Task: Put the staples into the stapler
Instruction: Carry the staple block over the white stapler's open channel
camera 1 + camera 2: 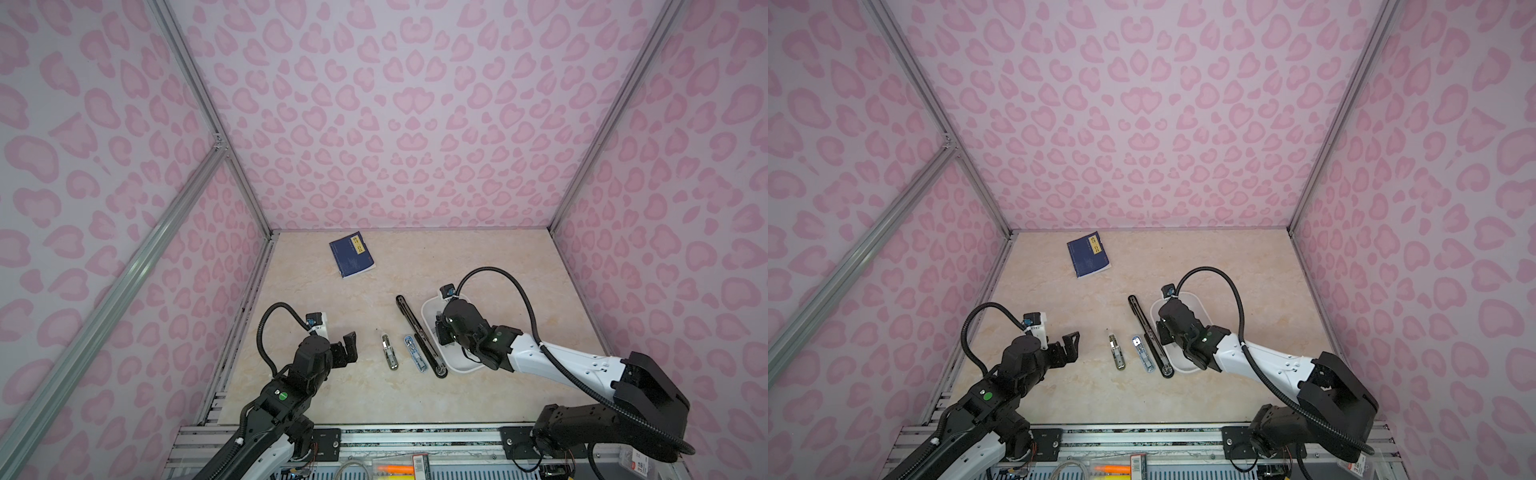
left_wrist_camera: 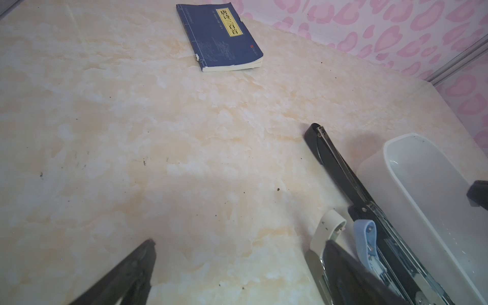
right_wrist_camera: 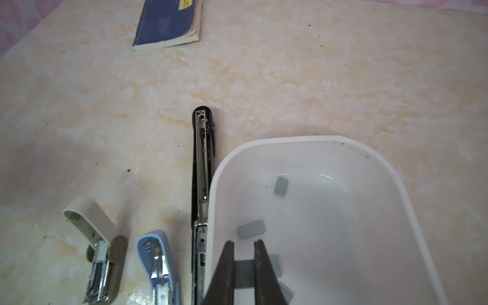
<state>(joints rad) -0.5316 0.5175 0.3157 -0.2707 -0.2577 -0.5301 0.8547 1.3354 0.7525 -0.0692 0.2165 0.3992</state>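
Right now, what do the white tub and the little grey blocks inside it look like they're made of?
White tub: probably moulded plastic, smooth and slightly glossy; its rounded rim and soft sheen on the floor suggest so. Grey staple blocks: likely metal, dull grey, flat with crisp edges; single wires are too small to see, so that stays a guess.

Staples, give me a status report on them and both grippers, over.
Left gripper open, empty. Right gripper shut on staple block inside white tray. Black stapler open alongside tray, nothing between.
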